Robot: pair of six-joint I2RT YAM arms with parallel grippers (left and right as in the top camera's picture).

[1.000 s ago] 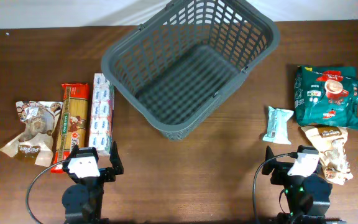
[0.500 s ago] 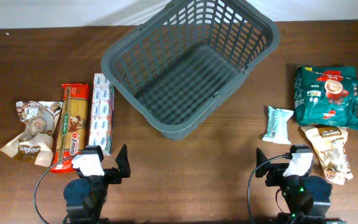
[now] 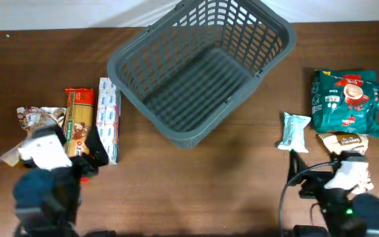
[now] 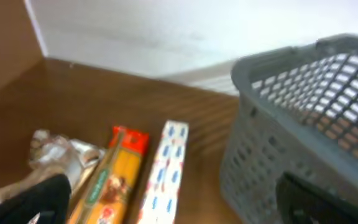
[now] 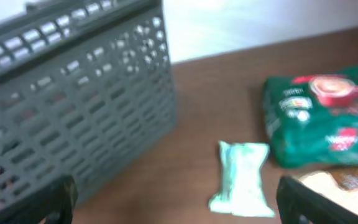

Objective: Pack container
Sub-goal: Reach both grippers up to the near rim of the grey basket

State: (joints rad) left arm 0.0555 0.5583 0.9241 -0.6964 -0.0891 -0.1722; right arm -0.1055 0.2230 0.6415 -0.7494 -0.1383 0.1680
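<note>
Two grippers sit low in the overhead frame, each spread wide with nothing between its fingers. The left gripper (image 4: 179, 208) is at lower left, over the near end of the pasta packet (image 3: 77, 122). That packet lies between a crumpled snack bag (image 3: 35, 122) and a white-and-blue box (image 3: 108, 118). The right gripper (image 5: 179, 208) is at lower right, near a small pale green packet (image 3: 293, 131) and a green coffee bag (image 3: 345, 102). The basket (image 3: 196, 85) stands at upper centre on the brown table (image 3: 242, 178), turned at an angle.
</note>
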